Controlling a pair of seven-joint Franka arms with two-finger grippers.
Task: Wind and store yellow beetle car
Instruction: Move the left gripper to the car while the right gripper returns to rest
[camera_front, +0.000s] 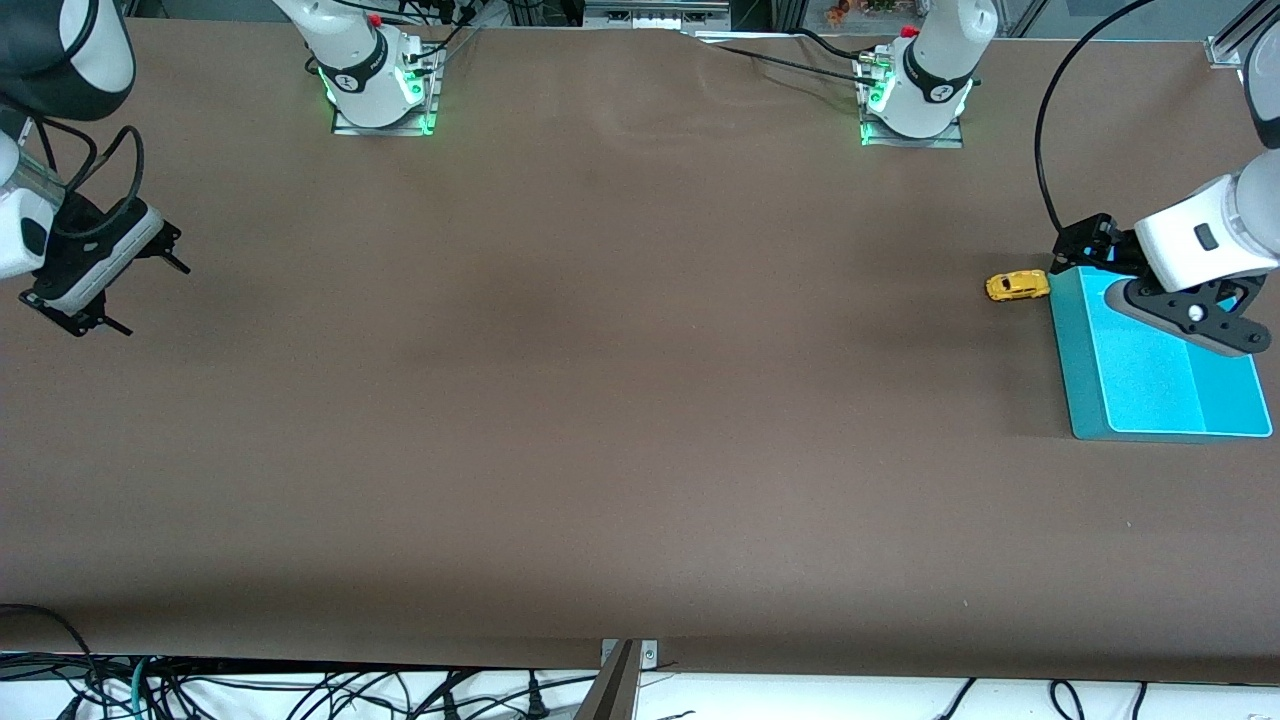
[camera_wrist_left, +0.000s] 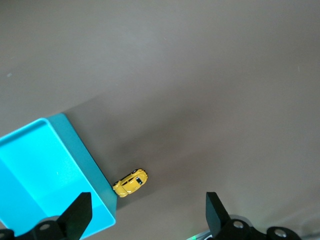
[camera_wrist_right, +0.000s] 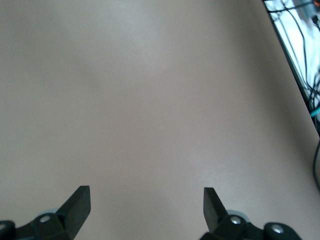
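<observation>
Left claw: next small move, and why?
Probably shift the left claw sideways off the shallow cyan plastic tray until it is over the tiny yellow beetle toy car, then lower it. The car sits on the brown table right beside the tray's wall, outside it, ungrasped, and this claw is open over the tray. The right claw waits open at its own end.

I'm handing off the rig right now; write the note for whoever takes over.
Left tool: open, empty, over the teal bin at the left arm's end of the table.
Right tool: open, empty, waiting over bare table at the right arm's end.
Yellow beetle car: on the table against the bin's outer wall, not in it.
Done: cannot tell whether it is wound.
Left: grasp the car, wind it if needed, put it in the bin.
</observation>
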